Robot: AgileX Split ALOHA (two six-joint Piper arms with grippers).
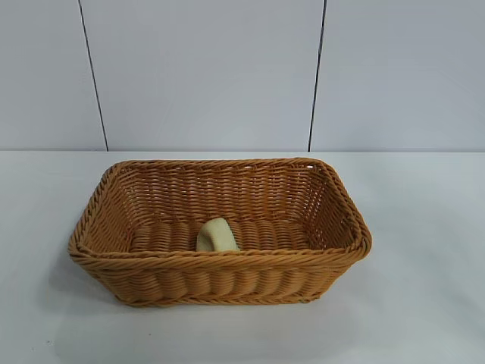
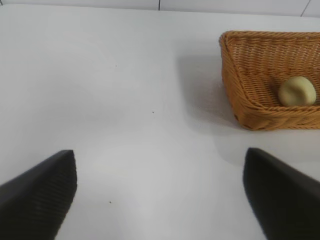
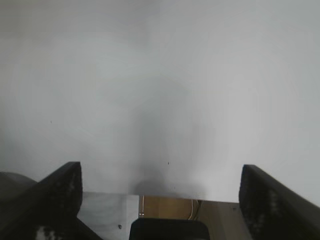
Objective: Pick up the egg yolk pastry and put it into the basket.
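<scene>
Egg yolk pastry (image 1: 217, 236) inside basket (image 1: 220, 260), on white table (image 1: 424, 227)

Pastry: pale yellow, rounded, resting on the woven floor close against the basket's near wall, held by nothing. Left gripper (image 2: 160, 192): fingers spread wide, empty, over bare table with the basket off to one side. Right gripper (image 3: 159, 197): fingers spread wide, empty, at the table's edge, basket out of its view
</scene>
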